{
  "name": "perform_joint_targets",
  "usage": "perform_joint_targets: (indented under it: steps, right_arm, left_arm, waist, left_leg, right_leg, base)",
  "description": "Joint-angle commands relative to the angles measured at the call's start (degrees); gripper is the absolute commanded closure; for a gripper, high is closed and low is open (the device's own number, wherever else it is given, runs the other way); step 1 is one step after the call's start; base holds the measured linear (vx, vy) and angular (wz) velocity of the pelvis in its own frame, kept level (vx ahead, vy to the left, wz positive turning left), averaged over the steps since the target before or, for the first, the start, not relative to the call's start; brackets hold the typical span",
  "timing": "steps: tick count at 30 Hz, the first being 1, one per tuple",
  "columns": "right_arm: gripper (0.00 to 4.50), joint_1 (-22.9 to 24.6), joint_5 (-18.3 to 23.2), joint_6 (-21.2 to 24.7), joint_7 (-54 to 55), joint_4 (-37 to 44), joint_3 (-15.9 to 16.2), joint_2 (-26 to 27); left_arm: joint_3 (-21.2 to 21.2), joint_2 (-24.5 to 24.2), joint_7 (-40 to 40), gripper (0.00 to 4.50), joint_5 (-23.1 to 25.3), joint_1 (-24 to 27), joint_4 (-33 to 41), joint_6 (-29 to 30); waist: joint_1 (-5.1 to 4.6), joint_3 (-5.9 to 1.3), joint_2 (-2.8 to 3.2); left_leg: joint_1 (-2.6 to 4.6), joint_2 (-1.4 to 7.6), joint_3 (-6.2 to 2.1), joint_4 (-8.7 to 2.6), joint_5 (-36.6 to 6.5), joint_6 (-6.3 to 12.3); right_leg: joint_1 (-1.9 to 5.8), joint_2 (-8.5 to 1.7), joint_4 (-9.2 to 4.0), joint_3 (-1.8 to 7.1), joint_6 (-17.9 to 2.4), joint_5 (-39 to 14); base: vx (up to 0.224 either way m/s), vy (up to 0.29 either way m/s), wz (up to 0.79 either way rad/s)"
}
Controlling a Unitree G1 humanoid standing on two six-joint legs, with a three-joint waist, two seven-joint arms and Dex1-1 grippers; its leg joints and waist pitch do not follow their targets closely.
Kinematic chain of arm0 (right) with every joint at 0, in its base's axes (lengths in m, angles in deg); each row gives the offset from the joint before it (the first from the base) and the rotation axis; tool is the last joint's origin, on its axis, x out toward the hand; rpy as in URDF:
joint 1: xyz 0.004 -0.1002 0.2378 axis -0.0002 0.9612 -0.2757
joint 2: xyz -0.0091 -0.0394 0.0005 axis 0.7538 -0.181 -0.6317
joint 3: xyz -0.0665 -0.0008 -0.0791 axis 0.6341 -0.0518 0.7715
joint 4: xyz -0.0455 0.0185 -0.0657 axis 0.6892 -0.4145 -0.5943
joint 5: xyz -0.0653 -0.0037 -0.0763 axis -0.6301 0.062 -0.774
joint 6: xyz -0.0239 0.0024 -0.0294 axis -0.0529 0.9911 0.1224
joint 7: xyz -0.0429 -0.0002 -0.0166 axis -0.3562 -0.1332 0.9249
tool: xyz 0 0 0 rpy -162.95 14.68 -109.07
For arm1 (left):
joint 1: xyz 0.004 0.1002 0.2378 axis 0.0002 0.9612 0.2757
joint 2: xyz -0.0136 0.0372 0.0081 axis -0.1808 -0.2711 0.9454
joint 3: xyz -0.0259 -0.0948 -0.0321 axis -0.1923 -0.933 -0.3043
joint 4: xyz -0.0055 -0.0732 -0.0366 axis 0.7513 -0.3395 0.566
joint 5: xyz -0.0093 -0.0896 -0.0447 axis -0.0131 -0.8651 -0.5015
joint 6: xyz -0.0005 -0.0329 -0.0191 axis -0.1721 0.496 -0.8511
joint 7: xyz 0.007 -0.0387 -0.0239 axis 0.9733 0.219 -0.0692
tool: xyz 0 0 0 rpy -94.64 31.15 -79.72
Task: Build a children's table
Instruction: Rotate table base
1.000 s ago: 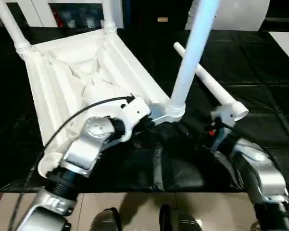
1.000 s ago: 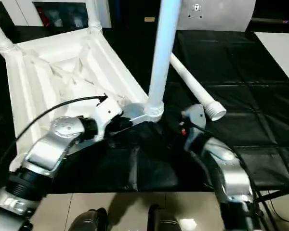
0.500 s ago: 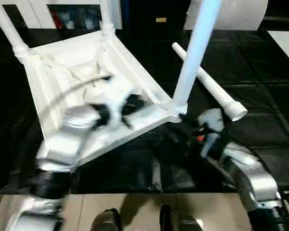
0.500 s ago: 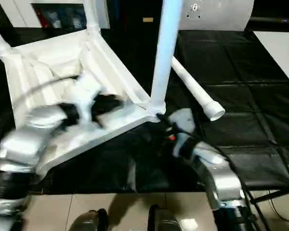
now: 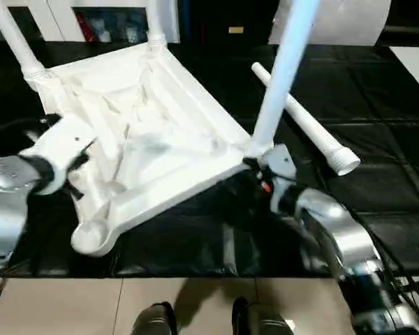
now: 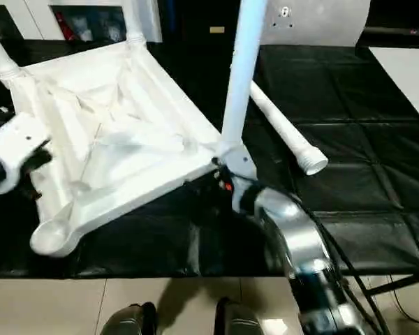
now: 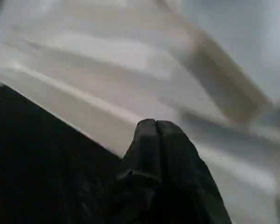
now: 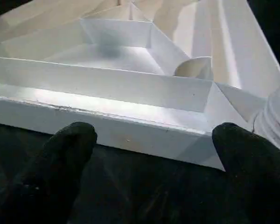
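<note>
Getting that last leg in is the job from here, I'd say: the children's table (image 5: 146, 150) lies upside down on the black bench (image 5: 377, 105), three legs already standing in their corner sockets, and the fourth leg (image 5: 304, 122) lies loose on the bench just beyond the right gripper (image 8: 151, 154). The empty socket (image 5: 91, 237) is the near corner, down past the left gripper (image 7: 155, 140). The right fingers (image 8: 67, 149) are spread wide with the tabletop's edge right in front of them, not touching it as far as I can tell, next to the base of the near standing leg (image 5: 283, 77). If it's going to steady the top it should close squarely over that rim instead of the rounded socket, and hold while the other arm fetches the loose leg by its thick end. The left fingers are pressed fully shut on nothing, hanging over the ribbed underside. Compared to a second ago, the left arm has swung away from the near standing leg's corner out to the far left edge, and the right one has moved in to that corner.
</note>
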Motion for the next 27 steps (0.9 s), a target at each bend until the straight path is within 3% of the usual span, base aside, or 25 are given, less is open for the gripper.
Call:
perform_joint_targets:
  steps: [1, 6, 8, 10, 12, 15, 17, 20, 23, 24, 27]
  right_arm:
    - [0.00, -0.4, -0.7, 0.2, 0.7, -1.4, -0.3, 0.0]
    - [0.00, -1.1, -1.2, -1.0, 0.8, -3.3, 0.1, 0.2]
    - [0.00, -1.9, -1.5, -1.9, 1.0, -5.0, 0.2, 0.4]
    - [0.00, -2.3, -1.6, -2.2, 1.1, -5.5, 0.3, 0.5]
    - [0.00, -3.2, -1.9, -2.7, 1.3, -6.9, 0.4, 0.8]
    - [0.00, -4.2, -2.2, -3.5, 1.3, -8.5, 0.5, 1.1]
    - [0.00, -6.1, -2.5, -4.6, 1.4, -10.9, 0.4, 1.6]
    - [0.00, -7.7, -2.9, -5.7, 1.7, -13.1, 0.5, 2.1]
    - [0.00, -8.9, -3.2, -6.4, 2.0, -14.8, 0.5, 2.6]
    - [0.00, -9.7, -3.4, -6.6, 2.4, -15.7, 0.6, 3.2]
    - [0.00, -10.3, -3.5, -6.9, 2.6, -16.4, 0.6, 3.7]
  left_arm:
    - [2.3, -0.9, -1.6, 4.47, 0.0, 1.4, 1.1, 2.1]
    - [6.0, -3.2, -6.4, 4.47, -3.5, 4.4, 3.2, 4.3]
    - [8.8, -5.7, -11.9, 4.47, -6.4, 6.5, 5.4, 3.9]
    - [9.4, -6.5, -14.0, 4.47, -8.0, 7.2, 6.7, 4.1]
    - [10.1, -6.7, -17.4, 4.47, -11.0, 7.6, 8.8, 3.7]
    - [11.1, -6.8, -20.8, 4.47, -13.8, 7.7, 11.4, 1.9]
    - [11.6, -4.8, -23.5, 4.47, -18.3, 6.6, 14.2, 2.7]
    - [11.8, -1.3, -23.8, 4.47, -21.1, 4.8, 14.9, 3.0]
    - [13.0, 1.6, -22.2, 4.47, -19.9, 2.9, 12.4, 0.8]
    - [14.5, 4.7, -20.6, 4.47, -18.4, 0.8, 9.3, -2.2]
    - [14.6, 8.6, -19.2, 4.47, -19.1, -1.2, 7.3, -2.5]
  waist:
    - [-0.17, -3.59, 1.09]
    - [-0.20, -3.68, 1.22]
    - [-0.22, -3.63, 1.21]
    - [-0.31, -3.47, 1.16]
    - [-0.55, -3.47, 1.22]
    - [-0.95, -3.62, 1.21]
    - [-1.15, -3.84, 1.03]
    - [-1.43, -3.83, 0.95]
    - [-1.50, -4.01, 0.68]
    - [-1.59, -3.91, 0.50]
    - [-1.36, -4.17, 0.74]
  left_leg:
    - [1.31, 2.55, -1.34, -4.51, -15.8, 0.97]
    - [1.30, 2.58, -1.29, -4.56, -15.5, 1.12]
    - [1.12, 2.59, -1.42, -4.62, -15.8, 1.01]
    - [1.39, 2.60, -1.28, -4.67, -16.6, 0.97]
    - [1.22, 2.54, -1.33, -4.69, -16.3, 0.58]
    - [1.14, 2.56, -1.27, -4.62, -15.2, 0.61]
    - [1.04, 2.56, -1.12, -4.49, -13.6, 1.12]
    - [0.85, 2.35, -0.94, -4.25, -12.1, 1.48]
    - [0.75, 2.30, -0.88, -4.09, -11.6, 1.82]
    - [0.92, 2.27, -0.77, -4.02, -12.0, 2.21]
    - [0.99, 2.48, -0.79, -3.99, -11.5, 1.69]
  right_leg:
    - [2.78, -4.52, -4.50, 3.17, -10.1, -22.7]
    - [2.69, -4.48, -4.40, 3.20, -11.1, -20.8]
    - [2.94, -4.67, -4.25, 3.20, -11.6, -20.8]
    - [2.67, -4.68, -4.56, 3.29, -11.3, -22.3]
    - [2.87, -4.65, -4.34, 3.26, -11.2, -22.4]
    - [3.01, -4.57, -4.17, 3.34, -12.2, -20.0]
    - [3.17, -4.60, -3.85, 3.43, -12.9, -17.5]
    - [3.40, -4.54, -3.85, 3.38, -13.6, -17.1]
    - [3.59, -4.56, -3.85, 3.32, -13.1, -18.1]
    - [3.30, -4.41, -4.16, 3.34, -12.5, -19.4]
    - [3.40, -4.39, -4.01, 3.26, -12.5, -18.7]
  base:
    - [0.000, 0.000, 0.00]
    - [0.000, 0.000, 0.00]
    - [0.000, 0.000, 0.00]
    - [0.000, 0.000, 0.00]
    - [0.000, 0.000, 0.00]
    - [0.000, 0.000, 0.00]
    - [0.000, 0.000, 0.00]
    - [0.000, 0.000, 0.00]
    - [0.000, 0.000, 0.00]
    - [0.000, 0.000, 0.00]
    - [0.000, 0.000, 0.00]
